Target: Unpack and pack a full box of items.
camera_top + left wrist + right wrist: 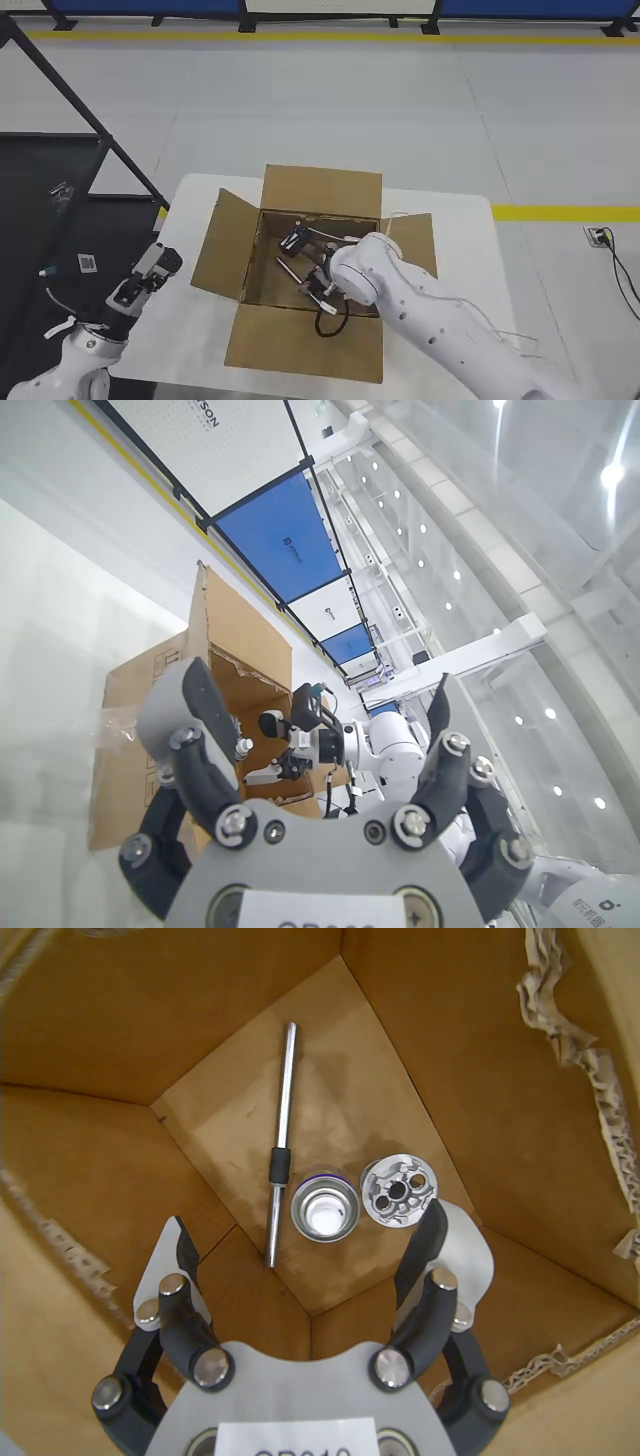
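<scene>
An open cardboard box (312, 345) stands in the middle of the white table (190, 330), all its flaps folded out. My right gripper (306, 1215) hangs inside the box, open and holding nothing. On the box floor below it lie a long metal rod (282, 1128) with a black sleeve, a small upright metal can (325, 1210) and a round metal hub (399, 1191) close to one fingertip. My left gripper (320, 677) is open and empty at the table's left edge (158, 264), facing the box's side (130, 700).
The box walls (500, 1103) stand close around the right gripper, with torn cardboard edges along the rim. The right arm (430, 310) crosses the box's near right flap. A black frame (100, 140) stands left of the table.
</scene>
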